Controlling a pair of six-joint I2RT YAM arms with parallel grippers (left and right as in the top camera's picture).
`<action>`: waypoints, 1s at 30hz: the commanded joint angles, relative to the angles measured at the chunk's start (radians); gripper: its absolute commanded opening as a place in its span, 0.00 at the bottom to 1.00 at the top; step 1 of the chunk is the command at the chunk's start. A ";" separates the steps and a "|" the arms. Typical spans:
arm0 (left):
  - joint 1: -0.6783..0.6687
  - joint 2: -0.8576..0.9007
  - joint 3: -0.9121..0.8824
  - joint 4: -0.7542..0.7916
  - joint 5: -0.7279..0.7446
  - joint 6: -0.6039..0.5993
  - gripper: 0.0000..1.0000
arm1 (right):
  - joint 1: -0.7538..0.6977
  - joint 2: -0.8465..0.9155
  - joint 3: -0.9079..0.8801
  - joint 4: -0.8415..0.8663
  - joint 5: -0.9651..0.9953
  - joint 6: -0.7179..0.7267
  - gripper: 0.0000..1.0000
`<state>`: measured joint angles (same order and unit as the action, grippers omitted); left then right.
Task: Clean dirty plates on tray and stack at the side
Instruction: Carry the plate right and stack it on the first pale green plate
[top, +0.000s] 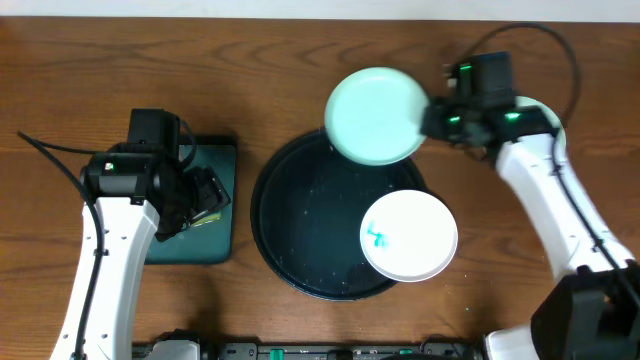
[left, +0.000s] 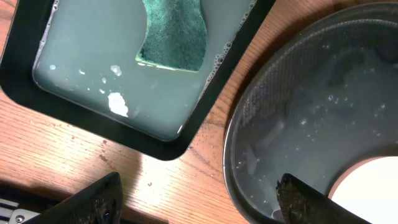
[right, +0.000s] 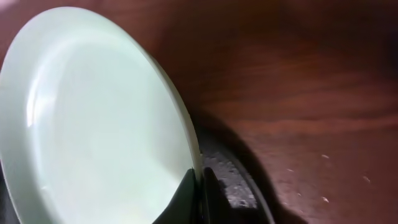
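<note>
mint-green plate (top: 375, 115): over the far rim of the round tray, partly above the tray and partly above the table; gripped at its right edge; its face shows plain pale green; in the right wrist view (right: 93, 118) it stands tilted, with its shadow on the wood behind
white plate (top: 408, 236): lies flat on the right side of the round tray, overhanging the rim; a teal smear (top: 377, 237) sits left of its centre; well apart from the mint-green plate
round tray (top: 300, 230): black, raised rim, mid-table; wet, with droplets across its floor; the left wrist view (left: 298, 112) shows a film of water in it
right gripper (top: 428, 118): clamped on the mint-green plate's rim; in its own camera (right: 200, 186) the two dark fingers meet on the plate's edge
right arm (top: 545, 200): reaches from the near right corner up the table, then bends left at the wrist toward the plate
left gripper (top: 205, 198): jaws spread wide and holding nothing; fingertips (left: 93, 202) show at the lower edge of its camera view, one over wood, the other over the round tray's rim
left arm (top: 105, 260): rises from the near left edge; its wrist hangs over the rectangular tray
rectangular tray (top: 215, 160): black, left of the round tray, holding cloudy soapy water (left: 124, 74)
sponge (left: 174, 31): green, lying in that water
table (top: 300, 60): brown wood
</note>
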<state>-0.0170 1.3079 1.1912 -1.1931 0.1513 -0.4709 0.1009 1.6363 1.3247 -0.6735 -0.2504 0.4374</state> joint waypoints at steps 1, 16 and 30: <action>-0.002 -0.002 -0.002 -0.002 -0.005 0.010 0.80 | -0.130 0.029 0.003 -0.014 -0.107 0.071 0.01; -0.002 -0.002 -0.002 0.005 -0.005 0.010 0.80 | -0.547 0.164 0.003 -0.059 -0.106 0.086 0.01; -0.002 -0.002 -0.002 0.005 -0.005 0.010 0.80 | -0.686 0.210 0.003 -0.041 -0.012 0.093 0.02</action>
<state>-0.0170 1.3079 1.1912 -1.1851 0.1513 -0.4706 -0.5724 1.8431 1.3247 -0.7219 -0.2737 0.5159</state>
